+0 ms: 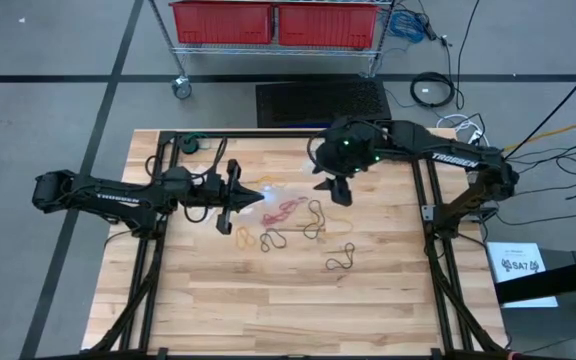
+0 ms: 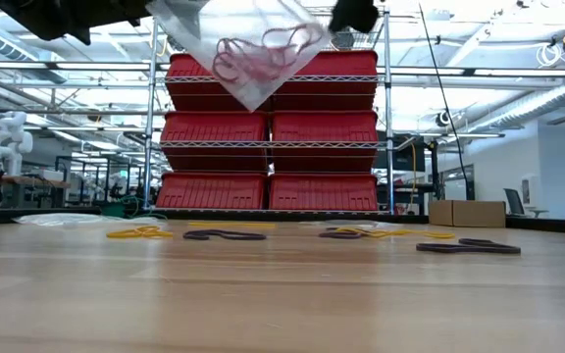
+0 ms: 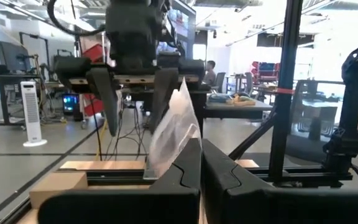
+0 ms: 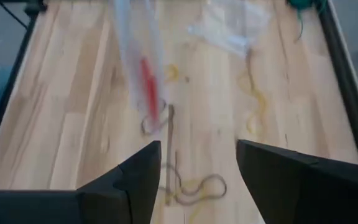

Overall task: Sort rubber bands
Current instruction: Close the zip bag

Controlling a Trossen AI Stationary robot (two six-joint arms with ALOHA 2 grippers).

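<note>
The left tool (image 3: 201, 177) is clamped on a clear bag (image 2: 248, 49) of red bands (image 2: 263, 51), lifted off the surface (image 1: 268, 290). The right tool (image 4: 197, 165) hangs open and empty above loose bands (image 1: 303, 235).

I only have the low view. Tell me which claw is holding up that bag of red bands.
Observer: The left claw. Its wrist view shows it shut on the edge of the clear bag.
Operator: Report the other claw.
Observer: The right claw is open with nothing in it, hanging above the table across the bag from the left arm.
Operator: Give me the layout of the loose bands.
Observer: From above, one black band lies apart from the main cluster, toward the right arm's side.
</note>
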